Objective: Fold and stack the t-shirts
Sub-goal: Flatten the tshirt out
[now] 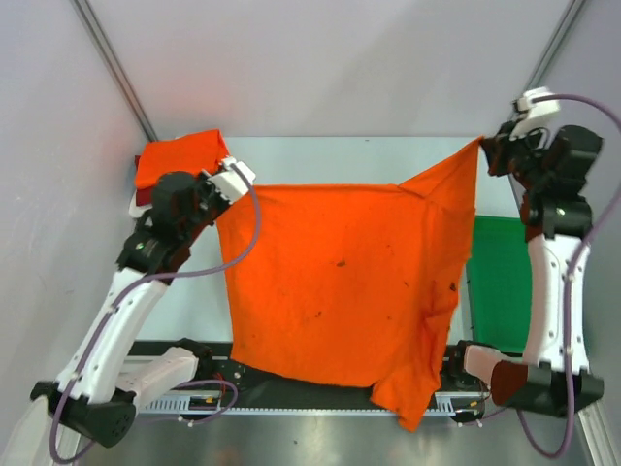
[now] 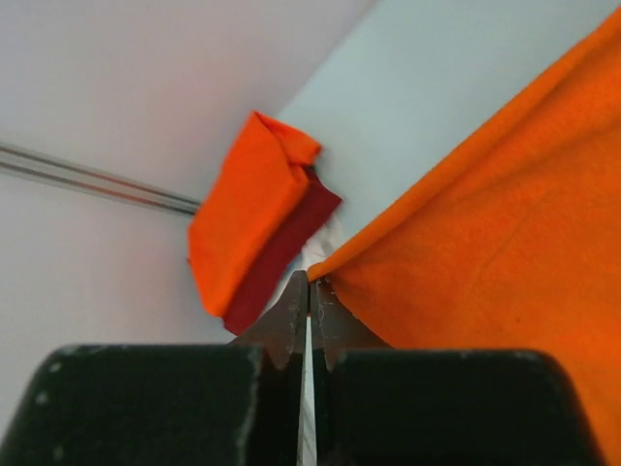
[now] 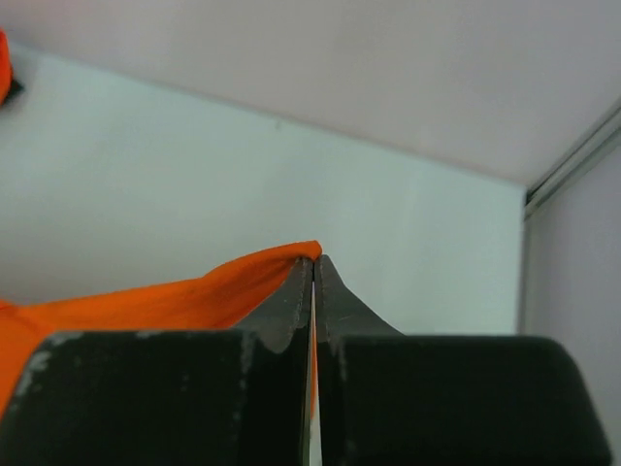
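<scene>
Left hand and right hand each pinch a far corner of the orange t-shirt, stretched above the surface; folded shirts sit far left.

spread shirt centre | folded shirts far-left corner | tray right of shirt
</scene>
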`<state>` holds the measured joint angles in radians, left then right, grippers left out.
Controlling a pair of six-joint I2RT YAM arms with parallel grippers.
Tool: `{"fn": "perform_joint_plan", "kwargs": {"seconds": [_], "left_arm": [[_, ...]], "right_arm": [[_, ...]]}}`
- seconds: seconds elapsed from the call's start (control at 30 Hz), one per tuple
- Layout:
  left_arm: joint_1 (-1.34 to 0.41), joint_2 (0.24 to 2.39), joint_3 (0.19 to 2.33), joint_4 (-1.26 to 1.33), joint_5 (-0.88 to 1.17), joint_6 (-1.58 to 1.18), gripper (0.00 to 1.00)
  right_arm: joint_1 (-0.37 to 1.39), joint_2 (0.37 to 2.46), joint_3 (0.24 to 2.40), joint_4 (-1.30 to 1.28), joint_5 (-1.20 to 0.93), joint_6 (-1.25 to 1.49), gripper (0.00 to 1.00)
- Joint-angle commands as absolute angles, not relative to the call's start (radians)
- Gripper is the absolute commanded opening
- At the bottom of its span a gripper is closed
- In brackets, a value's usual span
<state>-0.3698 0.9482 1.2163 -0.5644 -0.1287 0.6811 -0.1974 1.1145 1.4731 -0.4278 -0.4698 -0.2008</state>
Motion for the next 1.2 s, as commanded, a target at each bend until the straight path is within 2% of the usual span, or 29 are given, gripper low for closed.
{"fn": "perform_joint_plan", "kwargs": {"seconds": [0.0,0.1,0.23,0.37,0.6,0.73,1.17], "left_arm": [[-0.344,1.032,1.113,-0.416,-0.124,0.693,0.0],[-0.313,1.135,1.062,-0.304,-0.1,0.721,0.0],[-0.281,1.368,1.084,-0.218,-0.081,0.738,0.0],[-0.252,1.598,1.143,-0.18,-0.077,0.741,0.0],[-0.21,1.839,1.305,-0.132,-0.098,0.729,0.0],[-0.184,1.951,1.422,-0.149,-0.112,0.716,0.0],[-0.15,2.204,1.739,-0.176,-0.14,0.739,0.0]], "right_arm": [[-0.138,1.201,1.411,-0.301,-0.462,-0.283,0.0],[-0.088,1.314,1.368,-0.246,-0.44,-0.336,0.0],[-0.046,1.579,1.394,-0.141,-0.426,-0.363,0.0],[-0.035,1.809,1.538,-0.129,-0.42,-0.393,0.0],[-0.035,2.171,1.862,-0.189,-0.388,-0.402,0.0],[-0.032,2.307,2.038,-0.201,-0.373,-0.391,0.0],[0.028,2.58,2.37,-0.118,-0.299,-0.33,0.0]]}}
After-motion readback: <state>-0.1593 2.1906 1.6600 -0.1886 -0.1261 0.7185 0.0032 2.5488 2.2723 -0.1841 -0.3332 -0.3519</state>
